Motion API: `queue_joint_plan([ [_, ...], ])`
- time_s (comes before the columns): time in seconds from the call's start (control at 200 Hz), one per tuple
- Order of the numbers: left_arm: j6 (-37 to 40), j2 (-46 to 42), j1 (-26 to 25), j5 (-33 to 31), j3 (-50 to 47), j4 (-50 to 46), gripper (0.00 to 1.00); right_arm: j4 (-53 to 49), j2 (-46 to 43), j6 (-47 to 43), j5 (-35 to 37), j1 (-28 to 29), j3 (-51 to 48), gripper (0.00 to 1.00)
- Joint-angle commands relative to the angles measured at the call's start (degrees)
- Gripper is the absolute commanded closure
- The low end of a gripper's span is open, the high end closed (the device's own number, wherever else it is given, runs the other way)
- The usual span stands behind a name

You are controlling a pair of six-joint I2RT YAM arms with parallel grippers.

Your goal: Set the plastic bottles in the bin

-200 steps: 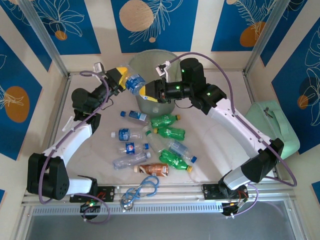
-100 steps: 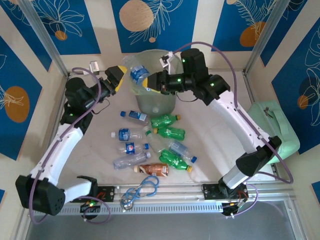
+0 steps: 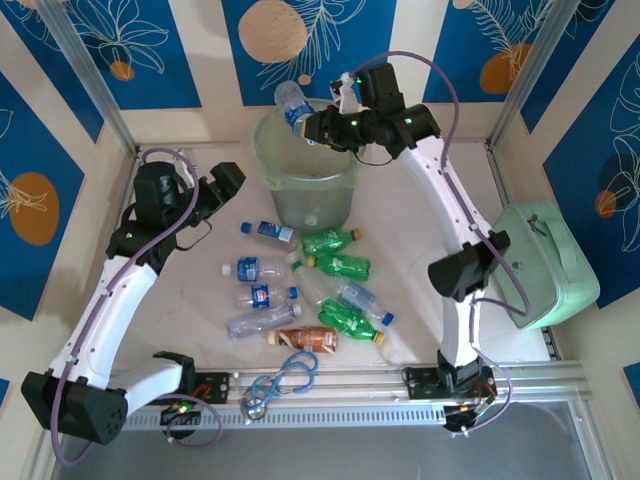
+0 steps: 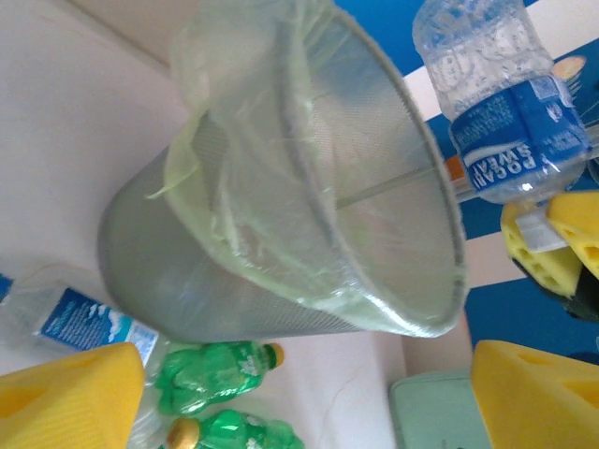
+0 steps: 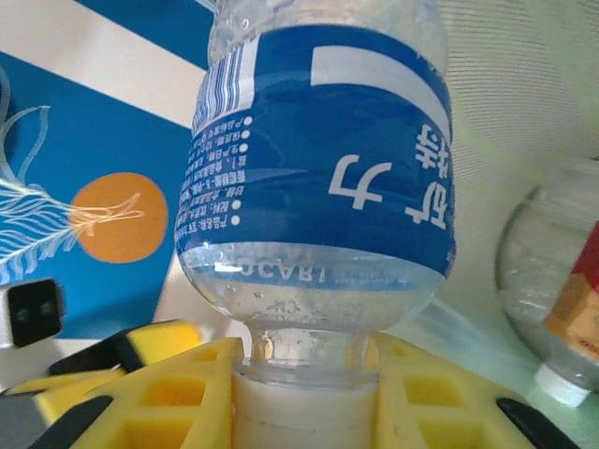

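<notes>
Since a second ago the right gripper had carried the clear bottle across the bin to above its far rim. The left gripper had drawn back to the left, jaws wide and empty. We saw the right fingers clamped on the bottle's neck, and its blue label read POCARI SWEAT. The bin, grey mesh with a pale green liner, appeared to hold one white-capped bottle. The other bottles lay on the table, near side of the bin.
</notes>
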Motion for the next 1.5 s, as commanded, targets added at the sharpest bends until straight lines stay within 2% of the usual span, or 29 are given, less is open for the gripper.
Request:
queue_joint_plan([
  [0.0,1.5,-0.9,0.1,-2.6,-1.2,-5.5,0.14,-8.7,3.3,-2.8,2.9,0.1,5.3,0.86],
  [0.135,1.0,-0.4,0.2,-5.2,-2.5,-9.0,0.17,-10.0,5.7,-2.5,3.3,0.2,6.6,0.83],
  [0.305,0.3,0.9,0.2,-5.6,-3.1,-11.1,0.16,-9.9,5.6,-2.8,4.3,0.9,6.5,0.56],
  [0.515,-2.0,2.7,0.2,-6.1,-5.5,-11.5,0.13,-9.9,4.4,-3.0,4.2,1.3,7.1,0.39],
  [0.71,-5.8,5.8,0.4,-4.7,-8.3,-8.2,0.12,-9.9,0.9,-4.0,6.0,2.9,5.5,0.38],
  [0.845,-8.4,9.7,0.8,-3.8,-9.0,-4.9,0.13,-8.2,-4.1,-4.2,8.6,4.5,0.6,0.38],
  [1.186,-12.7,23.9,0.9,-3.5,-5.1,1.1,0.23,4.9,-24.5,-1.8,9.5,8.0,-26.4,0.37],
  [1.496,-13.9,32.3,1.2,-8.8,-0.7,-0.6,0.33,8.8,-33.5,1.0,9.9,9.8,-41.5,0.37],
])
